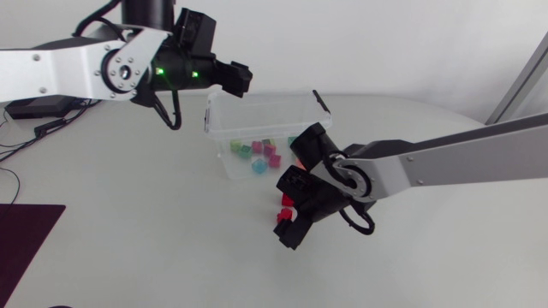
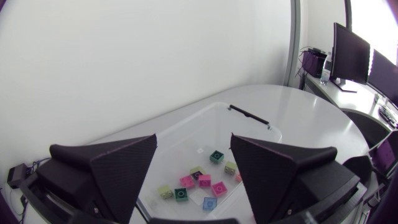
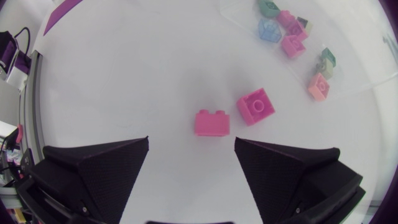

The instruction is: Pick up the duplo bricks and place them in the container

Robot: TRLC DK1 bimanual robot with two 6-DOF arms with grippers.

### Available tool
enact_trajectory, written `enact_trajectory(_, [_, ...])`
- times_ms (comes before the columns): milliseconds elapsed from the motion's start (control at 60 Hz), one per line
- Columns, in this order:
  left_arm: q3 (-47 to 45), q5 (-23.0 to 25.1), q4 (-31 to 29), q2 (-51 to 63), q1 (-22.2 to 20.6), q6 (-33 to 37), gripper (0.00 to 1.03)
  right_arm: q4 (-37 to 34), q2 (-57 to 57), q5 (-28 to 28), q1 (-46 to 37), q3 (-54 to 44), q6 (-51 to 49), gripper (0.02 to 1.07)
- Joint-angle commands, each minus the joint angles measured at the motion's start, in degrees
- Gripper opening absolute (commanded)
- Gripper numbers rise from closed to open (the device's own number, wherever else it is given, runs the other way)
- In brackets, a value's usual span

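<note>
A: Two pink ones are lying on the table (image 3: 124, 74) just below the right gripper (image 3: 191, 146): a two-stud duplo brick (image 3: 212, 123) and a square duplo brick (image 3: 255, 107) just beside it.
B: Its fingers are gaping wide, gripping nothing; it's probably lining up a pick.
A: Farther on, the clear container (image 1: 257, 96) is holding several bricks (image 2: 204, 180).
B: The left gripper (image 2: 193, 146) is hovering above it, likewise spread and empty, leaving the path free.

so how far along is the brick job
Several small coloured bricks already lie in the clear plastic container. Nothing is in hand: the right end effector hangs open above a pink rectangular brick and a pink square brick on the white table; the left end effector is open over the container. Those two pink bricks are left.
</note>
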Motion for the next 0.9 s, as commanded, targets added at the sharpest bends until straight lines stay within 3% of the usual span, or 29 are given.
enact_trajectory(0, [-4.9, -0.3, 0.8, -4.6, 1.0, -0.8, 0.86, -1.6, 3.5, 0.9, -0.5, 3.0, 0.8, 1.02])
enact_trajectory(133, [-10.1, -0.3, 0.8, -9.7, 2.6, -0.1, 0.86, -2.7, 7.0, 1.3, -1.3, 6.0, 0.1, 1.02])
enact_trajectory(400, [-20.2, -0.3, 0.8, -19.3, 4.7, 1.5, 0.86, -4.3, 10.8, 2.1, -1.1, 9.7, 0.1, 0.86])
enact_trajectory(550, [-25.4, -0.3, 0.6, -24.2, 5.0, 1.7, 0.87, -6.1, 11.8, 2.1, -0.8, 11.0, -0.2, 0.67])
enact_trajectory(683, [-30.1, -0.2, 0.7, -28.3, 6.0, 2.4, 0.88, -8.0, 13.9, 2.1, -0.4, 13.1, -0.5, 0.40])
enact_trajectory(883, [-34.1, -0.2, -0.4, -32.9, 7.2, 2.8, 0.88, -12.7, 10.4, 2.3, 0.4, 14.0, -0.5, 0.33])
